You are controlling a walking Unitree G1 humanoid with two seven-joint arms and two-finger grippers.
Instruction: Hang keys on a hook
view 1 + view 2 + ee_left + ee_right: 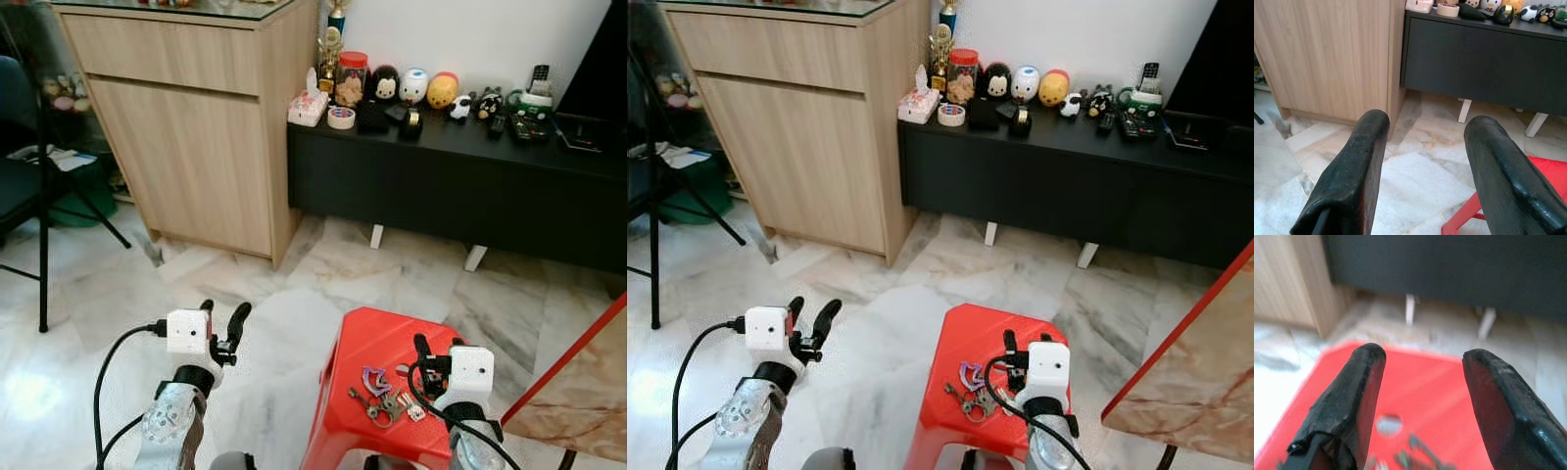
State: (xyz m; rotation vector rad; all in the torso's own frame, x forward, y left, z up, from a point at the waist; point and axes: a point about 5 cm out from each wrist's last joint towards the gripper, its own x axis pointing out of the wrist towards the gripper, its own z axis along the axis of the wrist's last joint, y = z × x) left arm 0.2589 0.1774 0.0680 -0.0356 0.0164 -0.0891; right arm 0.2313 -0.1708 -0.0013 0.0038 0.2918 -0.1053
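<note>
- I see the bunch of keys (384,396) lying on the red plastic stool (367,338), toward its near edge, with a purple tag among them.
- My right end effector (423,360) hovers over the stool's right edge, just beside the keys and not touching them; its fingers (1352,396) are spread apart, with nothing between them.
- My left end effector (223,328) is raised over bare marble floor (284,294), well apart from the stool's left edge, fingers spread and empty.
- Open floor runs ahead between the stool and the furniture.
- A wooden cabinet (196,137) stands ahead on the left; its corner meets the low black surface (460,176) along the wall.
- A red-lidded jar (351,76) on that black surface, near its left end, holds something pale that I cannot identify.
- A marble-topped table edge (578,382) juts in at the right.
</note>
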